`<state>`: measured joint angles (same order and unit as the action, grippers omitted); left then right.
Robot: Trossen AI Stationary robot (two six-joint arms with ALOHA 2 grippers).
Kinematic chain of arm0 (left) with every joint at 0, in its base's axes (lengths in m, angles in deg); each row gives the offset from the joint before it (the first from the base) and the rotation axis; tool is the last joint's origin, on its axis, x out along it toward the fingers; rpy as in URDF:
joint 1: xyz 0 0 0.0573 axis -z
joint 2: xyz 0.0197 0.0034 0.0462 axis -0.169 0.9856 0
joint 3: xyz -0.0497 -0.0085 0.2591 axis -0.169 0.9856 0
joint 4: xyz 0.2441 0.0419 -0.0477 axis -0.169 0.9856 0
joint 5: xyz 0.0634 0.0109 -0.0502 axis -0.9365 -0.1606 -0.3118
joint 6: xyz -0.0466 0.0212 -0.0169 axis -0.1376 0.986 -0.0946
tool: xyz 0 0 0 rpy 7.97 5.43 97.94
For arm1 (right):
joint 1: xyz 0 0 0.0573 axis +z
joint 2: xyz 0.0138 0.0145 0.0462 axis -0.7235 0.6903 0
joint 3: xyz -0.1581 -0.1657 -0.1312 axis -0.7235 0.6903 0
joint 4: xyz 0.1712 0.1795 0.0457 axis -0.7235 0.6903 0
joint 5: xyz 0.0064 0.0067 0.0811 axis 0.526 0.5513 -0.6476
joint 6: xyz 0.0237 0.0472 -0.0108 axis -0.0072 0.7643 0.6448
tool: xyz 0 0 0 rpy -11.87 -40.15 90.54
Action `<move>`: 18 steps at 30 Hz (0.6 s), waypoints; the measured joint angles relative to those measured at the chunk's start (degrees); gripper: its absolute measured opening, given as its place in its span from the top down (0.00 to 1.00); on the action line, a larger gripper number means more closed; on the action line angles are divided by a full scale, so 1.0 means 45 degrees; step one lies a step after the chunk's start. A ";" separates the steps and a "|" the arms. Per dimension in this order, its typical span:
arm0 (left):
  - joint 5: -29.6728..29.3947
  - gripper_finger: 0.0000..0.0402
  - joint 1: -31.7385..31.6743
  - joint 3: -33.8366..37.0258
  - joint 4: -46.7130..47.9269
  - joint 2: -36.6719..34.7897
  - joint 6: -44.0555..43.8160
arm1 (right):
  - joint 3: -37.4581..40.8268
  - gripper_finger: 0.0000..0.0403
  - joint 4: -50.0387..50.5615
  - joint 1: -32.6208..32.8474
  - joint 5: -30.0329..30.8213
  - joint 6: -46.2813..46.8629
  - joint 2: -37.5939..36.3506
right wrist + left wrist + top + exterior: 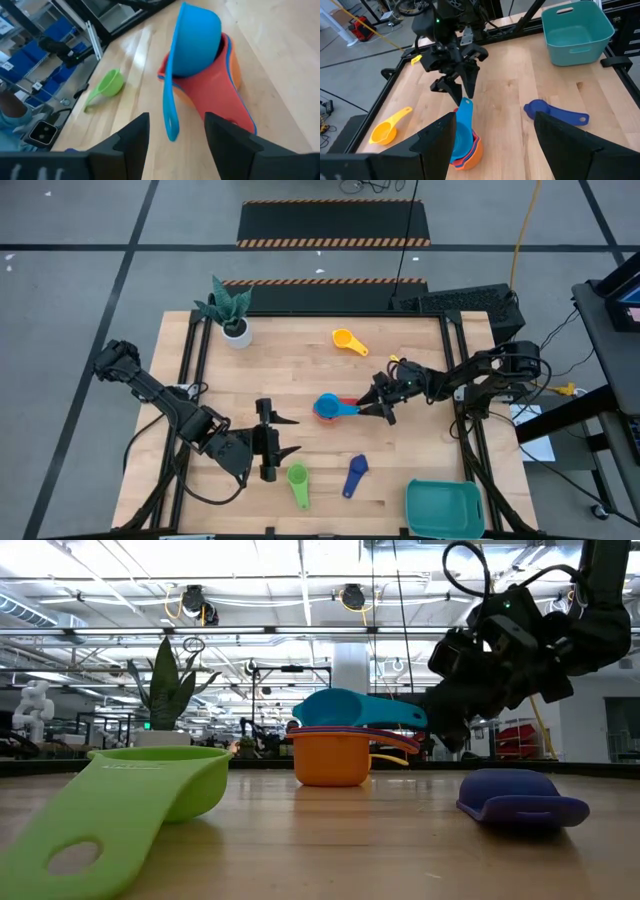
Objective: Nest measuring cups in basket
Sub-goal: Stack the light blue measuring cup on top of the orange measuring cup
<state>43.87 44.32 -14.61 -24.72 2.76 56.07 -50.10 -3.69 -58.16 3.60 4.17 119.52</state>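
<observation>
A: Measuring cups: from above, your stack of plastic cups, light blue on top (pixel 327 407), sits mid-table; the teal plastic basket (pixel 444 508) is at the near right corner.

B: Right gripper (pixel 383 402) jaws apart around the handle; left gripper (pixel 272 438) open, idle.

A: Right wrist view: the top cup (pixel 192 42) tilts; withdrawing could snag its handle and topple it.

- You get even, bright overhead light across the table (pixel 300 410) in the high view, with short soft shadows under both arms.
- In the low view, rows of ceiling lights (pixel 300 580) glare white behind the scene, so the arm above shows nearly as a silhouette.
- There the green cup (pixel 130 805) close to the lens is soft and stretched; the stacked cups (pixel 335 745) farther back are sharper.
- In the right wrist view, the room's background is blurred, and the wood carries a pale sheen.
</observation>
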 joint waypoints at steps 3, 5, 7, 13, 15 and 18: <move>-0.0002 0.33 0.0000 0.0000 0.0000 0.0000 -0.0005 | 0.0000 0.60 0.0089 0.0000 0.0003 0.0064 0.0000; -0.0002 0.33 0.0000 0.0000 0.0000 0.0000 -0.0005 | 0.0000 0.65 0.0085 -0.0031 0.0000 0.0136 0.0000; -0.0002 0.33 0.0001 0.0000 0.0000 0.0000 -0.0005 | 0.0000 0.72 0.0085 -0.0090 -0.0002 0.0299 0.0000; -0.0002 0.33 0.0004 0.0000 0.0000 0.0000 -0.0005 | 0.0000 0.97 -0.0019 -0.0253 -0.0085 0.0283 0.0000; -0.0002 0.33 0.0004 0.0000 0.0000 0.0000 -0.0006 | -0.0005 0.97 -0.0172 -0.0301 -0.0077 0.0414 -0.0005; -0.0002 0.33 0.0000 0.0000 0.0000 0.0000 -0.0010 | -0.0005 0.99 -0.0545 -0.0316 -0.0232 0.0439 -0.0005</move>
<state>43.86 44.32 -14.61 -24.72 2.76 56.02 -50.12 -6.14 -59.58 2.56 6.14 119.50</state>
